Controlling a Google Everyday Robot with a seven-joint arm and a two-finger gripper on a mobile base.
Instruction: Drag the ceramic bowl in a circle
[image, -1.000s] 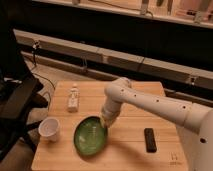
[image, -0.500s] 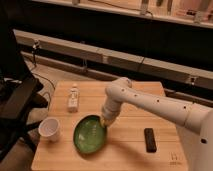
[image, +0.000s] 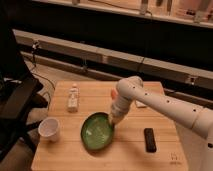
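The ceramic bowl (image: 96, 131) is a wide, shallow, glossy green bowl with a darker rim, held tilted over the middle front of the wooden table (image: 65, 157). My gripper (image: 113, 121) reaches down from the white arm (image: 160, 104) and sits at the bowl's right rim, holding it. A small white cup (image: 49, 128) stands to the left of the bowl.
A small white bottle (image: 73, 97) lies at the table's back left. A black rectangular object (image: 149, 139) lies to the right of the bowl. A black chair (image: 17, 107) stands left of the table. A dark shelf wall runs behind.
The bowl and the gripper have shifted to the right; the bowl has been carried over the table with the gripper holding its right rim.
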